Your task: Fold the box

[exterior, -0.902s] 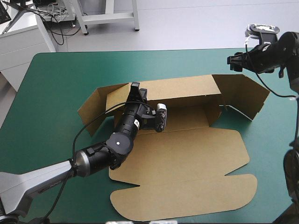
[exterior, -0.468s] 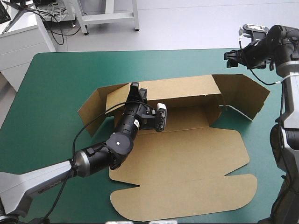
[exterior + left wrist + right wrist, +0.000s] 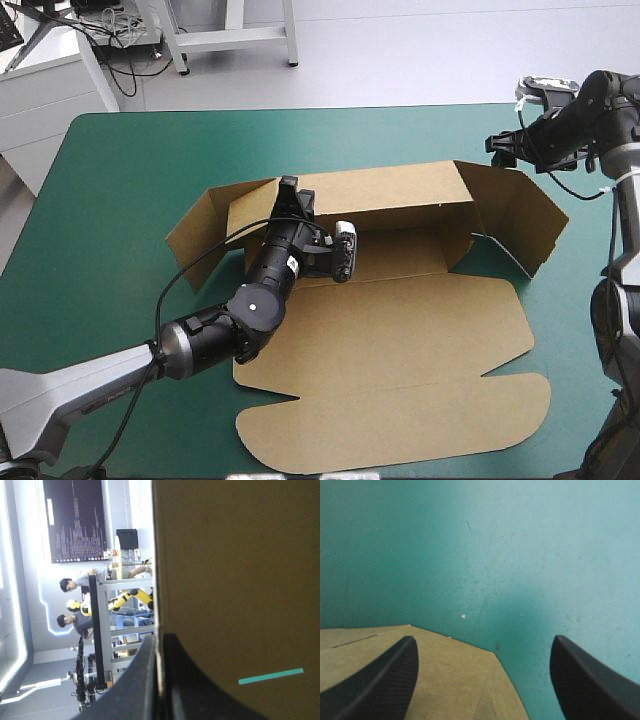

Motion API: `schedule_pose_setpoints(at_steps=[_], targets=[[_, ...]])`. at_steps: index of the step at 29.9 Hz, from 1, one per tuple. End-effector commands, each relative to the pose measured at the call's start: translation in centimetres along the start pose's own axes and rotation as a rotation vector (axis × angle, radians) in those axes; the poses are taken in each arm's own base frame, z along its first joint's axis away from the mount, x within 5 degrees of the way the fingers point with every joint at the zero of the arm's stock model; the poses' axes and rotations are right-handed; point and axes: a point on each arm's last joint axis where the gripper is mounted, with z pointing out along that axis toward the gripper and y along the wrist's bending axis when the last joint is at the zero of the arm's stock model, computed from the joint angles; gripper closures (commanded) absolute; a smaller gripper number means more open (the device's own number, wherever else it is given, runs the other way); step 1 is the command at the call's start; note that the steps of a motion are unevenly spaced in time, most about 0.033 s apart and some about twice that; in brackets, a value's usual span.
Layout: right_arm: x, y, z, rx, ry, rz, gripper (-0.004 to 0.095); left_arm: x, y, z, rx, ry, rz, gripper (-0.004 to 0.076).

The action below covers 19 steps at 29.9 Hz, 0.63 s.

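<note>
The box (image 3: pixel 400 330) lies at the centre of the table (image 3: pixel 120 180), partly formed: back wall (image 3: pixel 390 190) raised, lid (image 3: pixel 400 425) flat on the teal-green cover.

**Gripper state**
- My left gripper (image 3: pixel 290 197) is clamped on the back wall near its 9 o'clock end. The left wrist view shows the brown board pinched between the two black fingers.
- My right gripper (image 3: pixel 497 148) is released, with its fingers spread wide. It pushes against the far corner of the right flap (image 3: pixel 520 210), at about 2 o'clock on the table.

**Step in hand (judged)**
Raise the right flap and bring it in against the tray.
1. Hold the left clamp steady; it serves as the anchor that stops the sheet sliding.
2. Lower the right gripper until the flap's free edge sits between the fingers — not on top of one of them.
3. Clamp near the corner, well away from the crease, for leverage.
4. Swing the flap toward 9 o'clock, pivoting about the crease. Avoid dragging the board.

**Orientation**
The tray's long axis runs from 9 to 3 o'clock, the 3 o'clock end turned slightly toward the far edge. The lid points to 6 o'clock, toward me. The left flap (image 3: pixel 200 235) splays out toward 9 o'clock.
</note>
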Motion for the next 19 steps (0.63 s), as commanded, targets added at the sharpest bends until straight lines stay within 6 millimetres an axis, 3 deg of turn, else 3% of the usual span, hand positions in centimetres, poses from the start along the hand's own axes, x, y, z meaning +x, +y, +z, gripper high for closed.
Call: schedule_pose_setpoints(at_steps=[1,8,19], targets=[[0.2,0.7,-4.3,-0.002,-0.085,-0.027,0.0228,-0.2,2.3,-0.9,-0.110,-0.019,0.030,0.0734],[0.9,0.8,-4.7,0.003,-0.073,-0.033,0.0228,-0.1,2.4,-0.9,-0.114,-0.008,0.028,0.0734],[2.1,-1.4,-3.7,-0.037,-0.032,0.044,0.0228,1.1,2.8,-0.7,-0.156,0.074,-0.033,0.0734]])
